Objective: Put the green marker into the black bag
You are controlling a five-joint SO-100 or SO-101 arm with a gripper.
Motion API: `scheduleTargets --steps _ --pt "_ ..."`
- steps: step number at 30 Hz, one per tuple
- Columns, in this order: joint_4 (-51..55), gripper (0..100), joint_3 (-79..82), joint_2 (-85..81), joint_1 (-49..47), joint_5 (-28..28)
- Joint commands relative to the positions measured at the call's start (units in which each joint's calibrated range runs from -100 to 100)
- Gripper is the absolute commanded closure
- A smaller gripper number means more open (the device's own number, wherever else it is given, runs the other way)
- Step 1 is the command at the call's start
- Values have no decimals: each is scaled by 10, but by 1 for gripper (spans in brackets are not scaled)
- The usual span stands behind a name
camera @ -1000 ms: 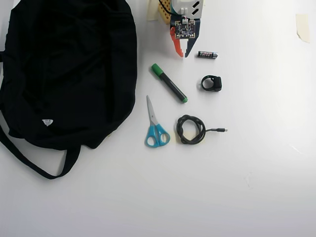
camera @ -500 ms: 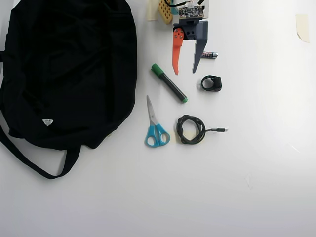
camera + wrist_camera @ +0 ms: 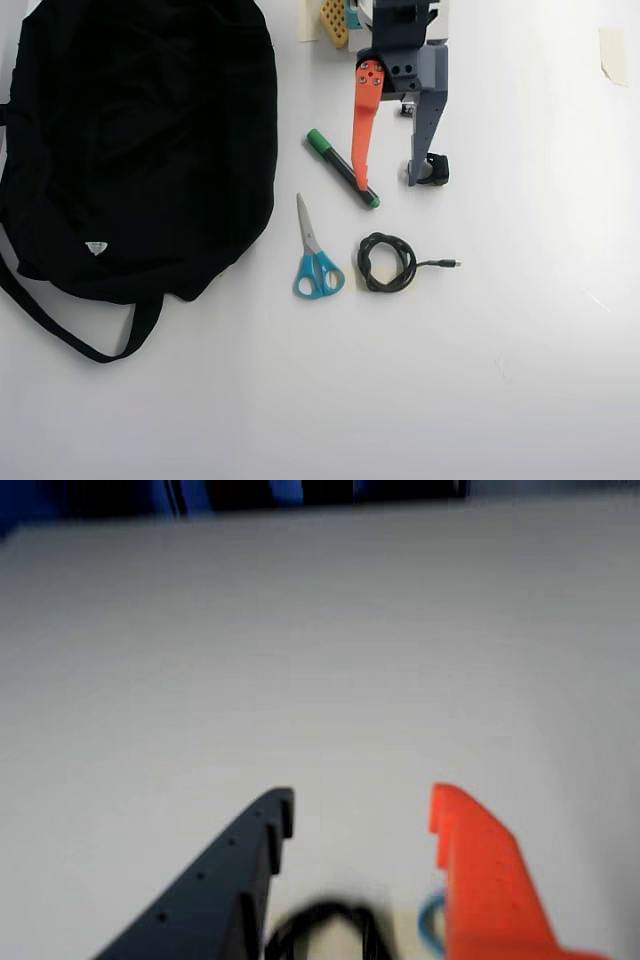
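Note:
In the overhead view the green marker [image 3: 335, 162] lies slanted on the white table, its green cap up-left and its small green end down-right. My gripper [image 3: 386, 185] is open above it. The orange finger [image 3: 361, 140] crosses the marker's lower end, and the grey finger [image 3: 425, 130] stands to the right of it. The black bag [image 3: 130, 150] fills the left side, strap trailing at the bottom left. The blurred wrist view shows my open gripper [image 3: 362, 805] over the table; the marker and bag are out of that view.
Blue-handled scissors [image 3: 317, 255] and a coiled black cable [image 3: 387, 262] lie just below the marker; both show blurred at the wrist view's bottom edge. A small black ring-shaped part [image 3: 437, 170] sits by the grey fingertip. A piece of tape [image 3: 612, 55] is at the far right.
The gripper has reached down the overhead picture from the top edge to the marker's lower end. It opened wider and now covers the small battery. Nothing on the table has shifted.

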Motion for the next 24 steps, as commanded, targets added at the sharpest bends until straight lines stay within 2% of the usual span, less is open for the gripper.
scheduleTargets --steps 1,8,10,12,18,21,24 --pt "-18 82 -90 42 11 4" --pt "-33 82 -240 138 11 7" --pt "-45 82 -290 185 8 42" --pt "-57 82 -310 209 4 52" --pt "-89 82 -357 279 3 48" --pt "-101 82 -372 309 6 -2" --pt "-101 82 -366 303 3 -2"
